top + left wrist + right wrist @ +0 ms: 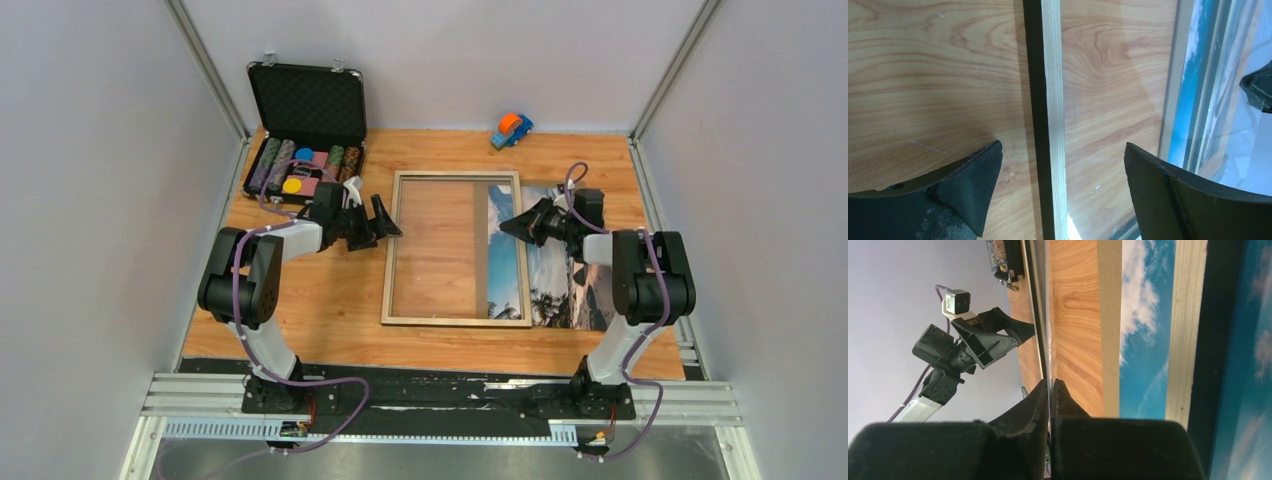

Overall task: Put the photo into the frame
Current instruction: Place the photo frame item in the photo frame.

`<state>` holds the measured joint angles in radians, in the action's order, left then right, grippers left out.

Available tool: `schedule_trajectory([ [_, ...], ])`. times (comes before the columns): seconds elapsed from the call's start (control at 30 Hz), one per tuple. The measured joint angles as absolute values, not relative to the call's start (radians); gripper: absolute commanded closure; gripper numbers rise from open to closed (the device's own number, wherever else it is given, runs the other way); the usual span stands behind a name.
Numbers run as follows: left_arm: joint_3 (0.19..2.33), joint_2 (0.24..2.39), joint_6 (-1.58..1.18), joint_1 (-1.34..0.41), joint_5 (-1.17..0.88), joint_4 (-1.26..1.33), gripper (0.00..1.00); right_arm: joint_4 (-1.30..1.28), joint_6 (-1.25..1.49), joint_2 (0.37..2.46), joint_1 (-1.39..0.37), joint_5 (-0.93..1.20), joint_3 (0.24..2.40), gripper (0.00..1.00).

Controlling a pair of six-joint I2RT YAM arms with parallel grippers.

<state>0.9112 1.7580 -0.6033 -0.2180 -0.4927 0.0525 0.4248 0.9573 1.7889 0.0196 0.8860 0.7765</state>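
The frame (455, 321), pale wood with a clear glass pane (440, 250), lies flat in the middle of the table. The photo (560, 270), showing blue sky, clouds and palms, lies to its right with its left strip under the frame's right rail. My right gripper (507, 225) reaches in over that rail. In the right wrist view it (1052, 382) is shut on the thin edge of the pane (1048, 372), with the photo (1143, 315) and the frame rail (1188, 315) beside it. My left gripper (1063, 146) is open, its fingers either side of the frame's left rail (1052, 75).
An open black chip case (305, 130) with coloured chips stands at the back left. A small orange and blue toy car (511, 128) sits at the back centre. Grey walls close in the table on three sides.
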Motion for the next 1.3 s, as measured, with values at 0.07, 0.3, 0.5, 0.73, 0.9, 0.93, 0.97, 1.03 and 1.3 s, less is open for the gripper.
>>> schedule_trajectory([
  [0.07,0.911,1.758,-0.603,-0.218,-0.493,0.052,0.0,0.42,0.952,1.795,0.019,0.883,0.78,0.92],
  [0.3,0.911,1.758,-0.603,-0.218,-0.493,0.052,0.0,0.39,0.93,1.798,0.013,0.868,0.789,0.87],
  [0.5,0.911,1.758,-0.603,-0.218,-0.493,0.052,0.0,0.337,0.897,1.798,0.004,0.846,0.814,0.74],
  [0.73,0.911,1.758,-0.603,-0.218,-0.497,0.051,0.0,0.252,0.836,1.798,-0.039,0.803,0.855,0.61],
  [0.9,0.911,1.758,-0.603,-0.218,-0.497,0.051,0.0,0.209,0.805,1.798,-0.048,0.779,0.87,0.58],
  [0.93,0.911,1.758,-0.603,-0.218,-0.497,0.05,0.0,0.198,0.797,1.798,-0.049,0.772,0.875,0.57],
  [0.97,0.911,1.758,-0.603,-0.218,-0.498,0.05,0.0,0.189,0.791,1.798,-0.049,0.767,0.878,0.57],
  [1.03,0.911,1.758,-0.603,-0.218,-0.498,0.05,0.0,0.172,0.779,1.798,-0.052,0.756,0.882,0.56],
  [1.3,0.911,1.758,-0.603,-0.218,-0.5,0.049,0.0,0.089,0.717,1.79,-0.065,0.704,0.911,0.52],
])
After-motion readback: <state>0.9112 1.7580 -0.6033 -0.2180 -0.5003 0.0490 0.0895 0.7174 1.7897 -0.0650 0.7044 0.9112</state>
